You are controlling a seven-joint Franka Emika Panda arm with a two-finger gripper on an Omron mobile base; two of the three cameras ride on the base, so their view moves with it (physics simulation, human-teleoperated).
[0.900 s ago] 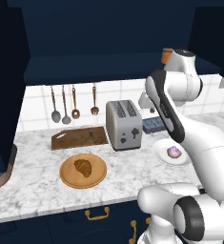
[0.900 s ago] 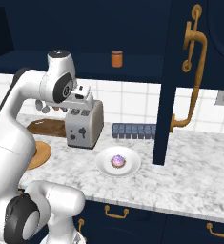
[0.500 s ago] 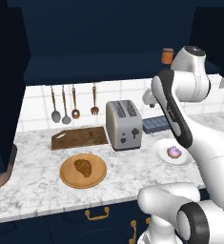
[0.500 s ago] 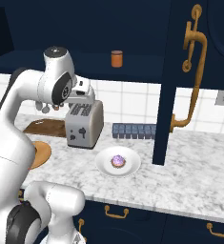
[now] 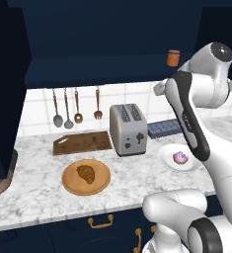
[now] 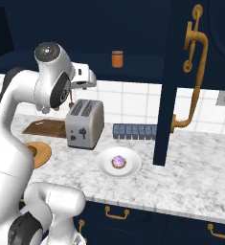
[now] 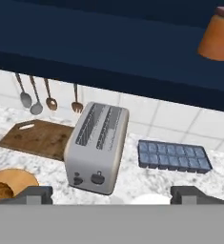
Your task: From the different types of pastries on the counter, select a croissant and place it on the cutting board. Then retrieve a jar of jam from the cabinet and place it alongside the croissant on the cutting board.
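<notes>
**Inspector:** Describe the worktop from your station.

**Operator:** I see a white-grey marbled stone counter (image 5: 33, 192) over navy drawers with brass handles (image 6: 116, 213), with a white tiled wall behind it. A small golden-brown ridged croissant (image 5: 86, 173) lies on a round tan wooden plate (image 5: 70, 185). Behind that plate is the flat dark-brown wooden cutting board (image 5: 82, 142), bare, its handle slot at its left end. A silver two-slot toaster (image 5: 128, 129) stands just right of the board, a blue ice-cube tray (image 7: 174, 155) lies beyond it, and a purple-pink frosted pastry (image 6: 118, 161) sits on a white dish (image 6: 106, 167).

**Inspector:** The jam?

**Operator:** I see a small orange-brown cylindrical jar (image 6: 117, 58) upright on the shelf of the dark navy wall cabinet (image 5: 102, 44), well above the counter. Four utensils (image 5: 74, 107) hang on the tiles beneath.

**Inspector:** Gripper?

**Operator:** My gripper (image 7: 111, 194) is raised over the toaster, fingers spread wide, nothing between them.
</notes>
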